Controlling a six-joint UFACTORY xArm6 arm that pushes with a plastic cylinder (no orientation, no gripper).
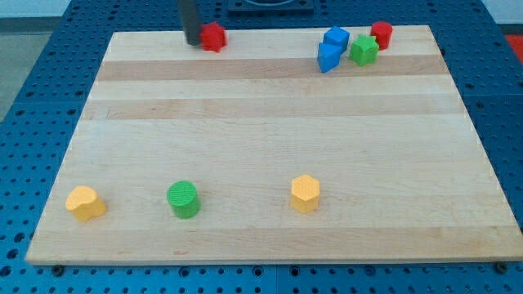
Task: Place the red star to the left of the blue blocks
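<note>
The red star (214, 36) lies near the top edge of the wooden board, left of centre. My tip (192, 41) stands right against the star's left side. Two blue blocks sit at the top right: a blue cube-like block (336, 37) and a second blue block (328, 57) just below it and touching it. The star is well to the left of them, with a wide gap of bare board between.
A green star (364, 51) and a red cylinder (382, 34) sit just right of the blue blocks. Along the view's bottom are a yellow block (85, 202), a green cylinder (183, 198) and a yellow hexagon (305, 193). The board's top edge (270, 29) is close behind the star.
</note>
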